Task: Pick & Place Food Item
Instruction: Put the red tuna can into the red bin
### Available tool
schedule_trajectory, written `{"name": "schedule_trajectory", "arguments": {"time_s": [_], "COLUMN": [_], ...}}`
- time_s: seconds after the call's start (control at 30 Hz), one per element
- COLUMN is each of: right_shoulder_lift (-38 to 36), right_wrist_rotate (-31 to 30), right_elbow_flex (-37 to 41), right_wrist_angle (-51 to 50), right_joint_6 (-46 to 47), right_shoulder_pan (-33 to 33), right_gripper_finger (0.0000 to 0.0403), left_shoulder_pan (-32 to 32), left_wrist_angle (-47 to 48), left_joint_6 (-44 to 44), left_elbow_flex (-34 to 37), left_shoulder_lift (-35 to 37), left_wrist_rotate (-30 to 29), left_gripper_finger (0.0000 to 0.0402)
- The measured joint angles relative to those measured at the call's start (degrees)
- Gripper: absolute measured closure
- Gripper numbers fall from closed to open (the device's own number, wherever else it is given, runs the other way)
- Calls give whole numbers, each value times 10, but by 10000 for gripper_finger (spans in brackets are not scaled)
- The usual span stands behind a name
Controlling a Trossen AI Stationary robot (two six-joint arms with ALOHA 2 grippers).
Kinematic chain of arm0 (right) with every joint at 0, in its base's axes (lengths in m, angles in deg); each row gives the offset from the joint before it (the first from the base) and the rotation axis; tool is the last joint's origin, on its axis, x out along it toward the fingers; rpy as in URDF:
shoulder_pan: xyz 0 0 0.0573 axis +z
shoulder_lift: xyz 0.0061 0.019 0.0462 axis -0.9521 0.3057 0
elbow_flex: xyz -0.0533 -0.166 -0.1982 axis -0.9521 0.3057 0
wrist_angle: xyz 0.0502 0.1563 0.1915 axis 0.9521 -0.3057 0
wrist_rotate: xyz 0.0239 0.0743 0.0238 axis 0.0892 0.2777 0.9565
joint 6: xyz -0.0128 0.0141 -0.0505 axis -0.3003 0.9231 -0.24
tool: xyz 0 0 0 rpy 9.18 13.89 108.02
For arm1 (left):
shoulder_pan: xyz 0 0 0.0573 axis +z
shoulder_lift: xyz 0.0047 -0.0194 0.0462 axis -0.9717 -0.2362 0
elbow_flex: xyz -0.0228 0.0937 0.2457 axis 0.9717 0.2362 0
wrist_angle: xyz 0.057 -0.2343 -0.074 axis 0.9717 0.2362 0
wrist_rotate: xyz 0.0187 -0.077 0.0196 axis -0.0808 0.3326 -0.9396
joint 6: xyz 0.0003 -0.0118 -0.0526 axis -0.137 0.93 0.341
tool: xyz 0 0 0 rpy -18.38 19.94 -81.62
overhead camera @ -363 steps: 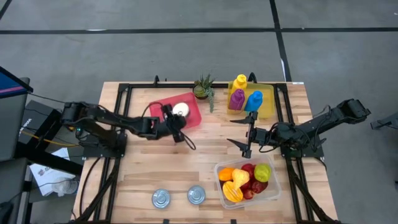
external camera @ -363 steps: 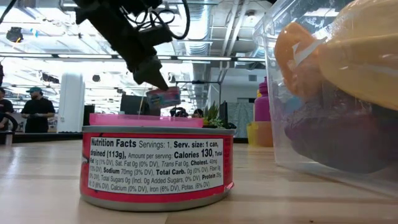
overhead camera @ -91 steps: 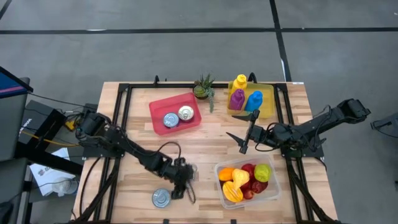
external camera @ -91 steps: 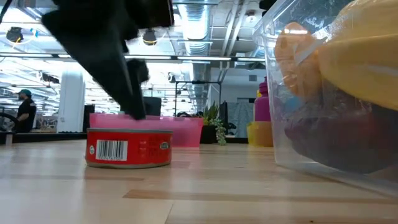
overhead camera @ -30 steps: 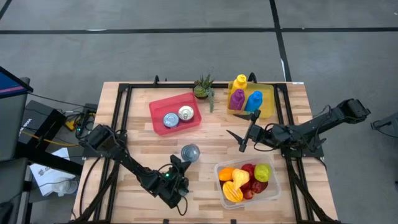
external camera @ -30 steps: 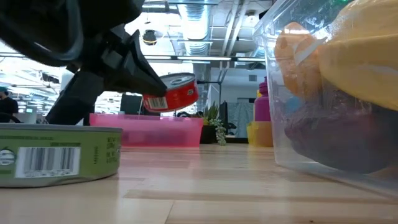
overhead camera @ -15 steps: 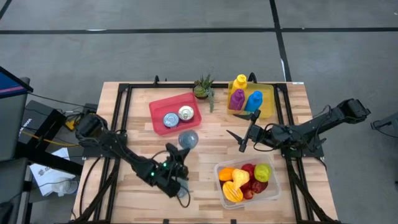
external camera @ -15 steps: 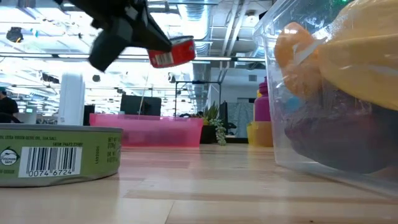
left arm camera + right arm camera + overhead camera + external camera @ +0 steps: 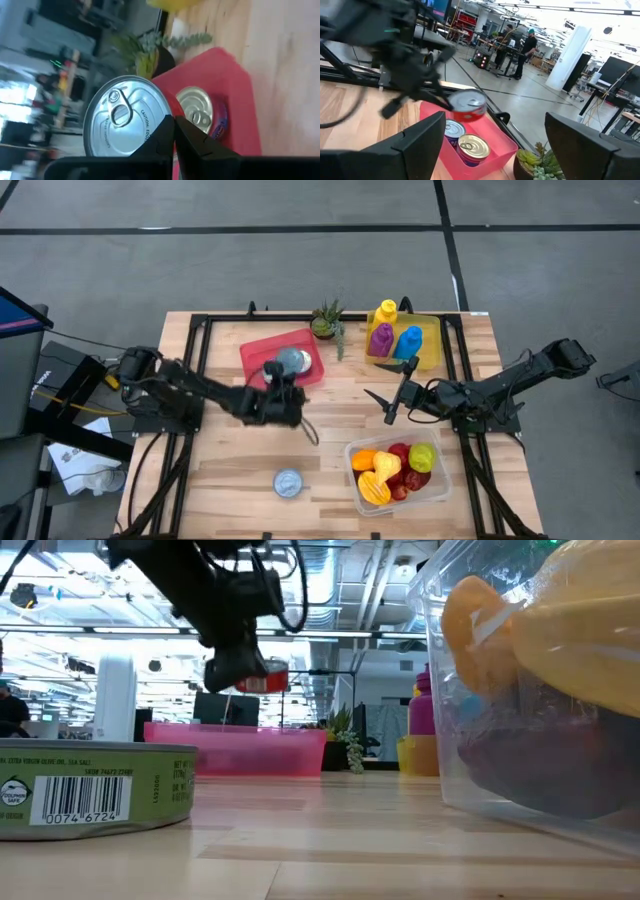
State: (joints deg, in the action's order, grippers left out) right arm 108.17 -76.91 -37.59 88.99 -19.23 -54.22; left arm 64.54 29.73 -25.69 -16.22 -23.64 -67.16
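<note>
- Red-labelled can (image 9: 290, 362) with a silver pull-tab lid is clamped in the left claw (image 9: 284, 377), hanging in the air over the red tray (image 9: 312, 345) at the back of the tabletop (image 9: 330, 420); the low view shows the can (image 9: 262, 681) clear above the tray's pink wall (image 9: 290, 751).
- Two cans (image 9: 463, 141) already lie side by side inside that tray, so the carried one is being brought to join them; the step in hand looks like the carry-over just ahead of the drop.
- Next move, as I judge it: lower the can into the free part of the tray beside the two there, keeping it level so it does not land on a rim or on another can, then spread the fingers and lift away.
- One more can (image 9: 287, 483) with a green label waits near the front edge of the tabletop, apparently the last to go.
- The right claw (image 9: 391, 406) rests idle toward the right side, fingers spread wide and holding nothing.
- Pale wooden planks make up the tabletop, framed by black rails; a clear tub of toy fruit (image 9: 398, 469), a yellow tray of coloured bottles (image 9: 396, 338) and a small potted plant (image 9: 327, 319) also stand on it.
- Beyond lies a large workshop hall with ceiling lights and people (image 9: 522, 45) standing far off.
</note>
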Motion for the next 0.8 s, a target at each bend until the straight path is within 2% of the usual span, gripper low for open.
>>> {"name": "schedule_trajectory", "arguments": {"time_s": [0.3, 0.4, 0.57, 0.67, 0.8], "right_shoulder_lift": [0, 0, 0, 0, 0], "right_wrist_rotate": [0, 0, 0, 0, 0], "right_elbow_flex": [0, 0, 0, 0, 0], "right_wrist_angle": [-2, -2, -3, -3, -3], "right_joint_6": [0, 0, 0, 0, 0], "right_shoulder_pan": [0, 0, 0, 0, 0], "right_gripper_finger": [75, 75, 75, 75, 75], "left_shoulder_pan": [150, 183, 227, 241, 247], "left_wrist_angle": [-105, -117, -121, -122, -123], "left_joint_6": [-13, -21, -21, -21, -22], "left_elbow_flex": [55, 63, 62, 62, 62], "left_shoulder_lift": [42, 41, 41, 40, 37], "left_wrist_rotate": [217, 257, 364, 398, 407], "left_gripper_finger": [401, 401, 401, 401, 401]}}
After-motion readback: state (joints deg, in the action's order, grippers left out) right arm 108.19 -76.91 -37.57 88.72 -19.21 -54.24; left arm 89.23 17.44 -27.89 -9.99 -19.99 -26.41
